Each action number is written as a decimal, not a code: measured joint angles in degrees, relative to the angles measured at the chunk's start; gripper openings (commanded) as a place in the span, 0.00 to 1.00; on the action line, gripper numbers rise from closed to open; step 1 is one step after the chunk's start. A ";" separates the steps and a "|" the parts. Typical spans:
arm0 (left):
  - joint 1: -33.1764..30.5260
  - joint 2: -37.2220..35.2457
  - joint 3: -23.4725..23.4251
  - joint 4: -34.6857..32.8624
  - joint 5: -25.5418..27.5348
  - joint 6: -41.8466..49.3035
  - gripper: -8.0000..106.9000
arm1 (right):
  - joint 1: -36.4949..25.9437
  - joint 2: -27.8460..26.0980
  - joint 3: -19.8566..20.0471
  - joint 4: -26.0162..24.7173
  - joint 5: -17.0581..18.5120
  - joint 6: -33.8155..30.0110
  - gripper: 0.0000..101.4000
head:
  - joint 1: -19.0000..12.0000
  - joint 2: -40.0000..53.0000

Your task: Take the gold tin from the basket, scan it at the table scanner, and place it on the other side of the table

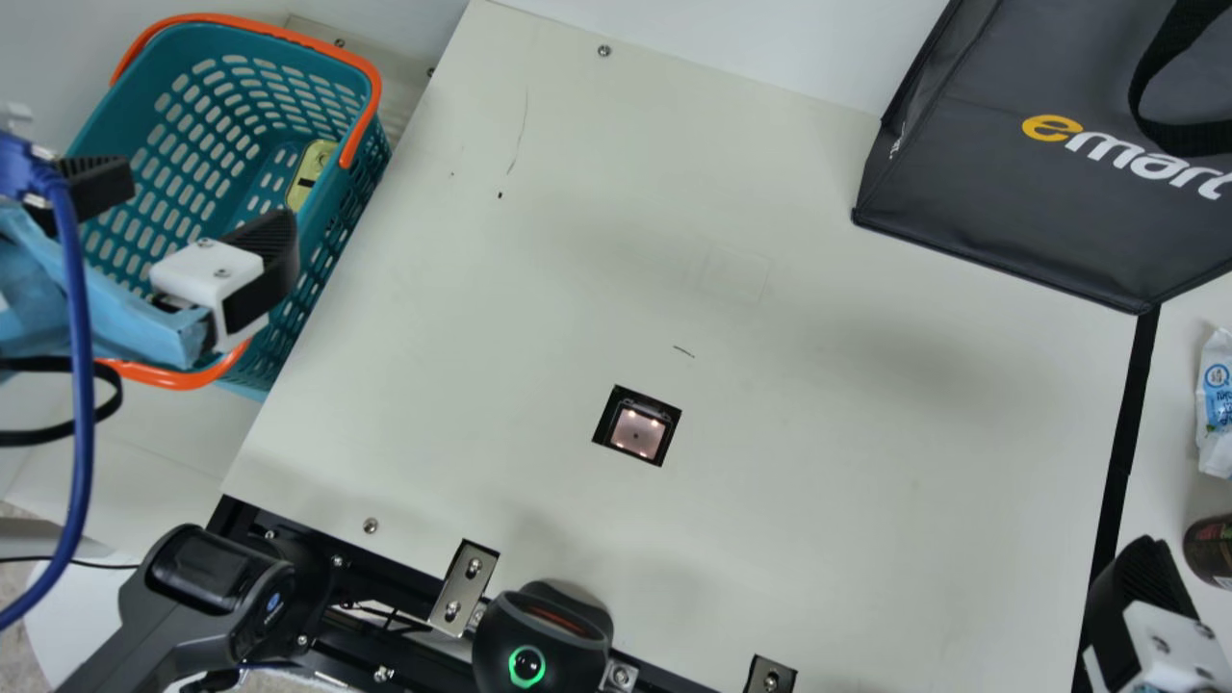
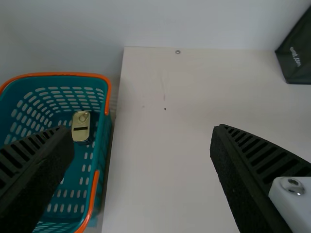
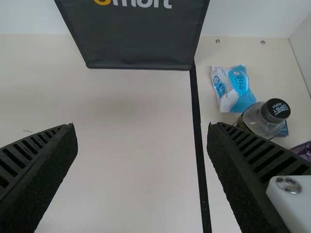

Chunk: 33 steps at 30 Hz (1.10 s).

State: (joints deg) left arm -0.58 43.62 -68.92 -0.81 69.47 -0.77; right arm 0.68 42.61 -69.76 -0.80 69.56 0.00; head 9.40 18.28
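Tin (image 1: 313,169) lies in the basket (image 1: 125,115), upper left; my left gripper (image 2: 142,132) and right gripper (image 3: 142,127) gape wide, empty; grasp, scan, placement remain.

The basket (image 1: 332,255) is of teal plastic, smooth with a soft shine, and its orange handle (image 1: 362,91) looks also plastic. In it, the gold tin (image 1: 309,178) has a lid of smooth, shiny metal. The counter (image 1: 818,500) has a smooth, pale surface, nearly matt. The scanner (image 1: 638,433) shows a glossy window, and the bracket (image 1: 463,589) is of bare metal. The dark bag (image 1: 1011,217) seems of matt, smooth cloth, with a woven strap (image 1: 1160,67). The packet (image 3: 233,90) is of glossy, wrinkled film; the bottle (image 3: 256,119) is clear and glossy. The left gripper (image 1: 207,202) has matt, ribbed fingers with rough, grainy sides.
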 measured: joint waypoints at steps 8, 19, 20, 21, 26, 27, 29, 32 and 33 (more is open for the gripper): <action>4.77 0.92 0.10 3.17 -0.21 -3.85 0.85 | 0.00 0.00 0.00 0.00 0.00 0.00 0.94 | 0.00 0.00; 14.81 2.46 1.03 4.11 -1.78 -5.38 0.85 | 0.00 0.00 0.00 0.00 0.00 0.00 0.94 | -0.09 0.00; 15.88 2.75 1.16 3.85 -1.89 -4.95 0.85 | 0.00 0.00 0.00 0.00 0.00 0.00 0.94 | 0.00 -0.09; 16.75 3.00 1.29 3.53 -2.15 -4.17 0.85 | 0.00 0.00 0.00 0.00 0.00 0.00 0.94 | -0.09 0.00; 21.89 5.15 2.02 0.46 -4.03 1.22 0.85 | 0.00 0.00 0.00 0.00 0.00 0.00 0.94 | -0.09 -0.09; 23.02 5.79 2.26 -0.39 -4.46 2.31 0.85 | 0.00 0.00 0.00 0.00 0.00 0.00 0.94 | -0.09 0.00; 25.36 7.25 2.65 -1.99 -5.62 5.42 0.85 | 0.00 0.00 0.00 0.00 0.00 0.00 0.94 | -0.09 -0.09; 28.70 9.58 3.19 -4.59 -7.73 10.16 0.85 | 0.00 0.00 0.00 0.00 0.00 0.00 0.94 | 0.00 0.00; 29.88 10.43 3.40 -5.39 -8.14 11.92 0.85 | 0.00 0.00 0.00 0.00 0.00 0.00 0.94 | -0.09 -0.09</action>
State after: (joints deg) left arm 29.29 54.05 -65.53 -6.19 61.33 11.15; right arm 0.68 42.61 -69.76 -0.80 69.56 0.00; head 9.32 18.19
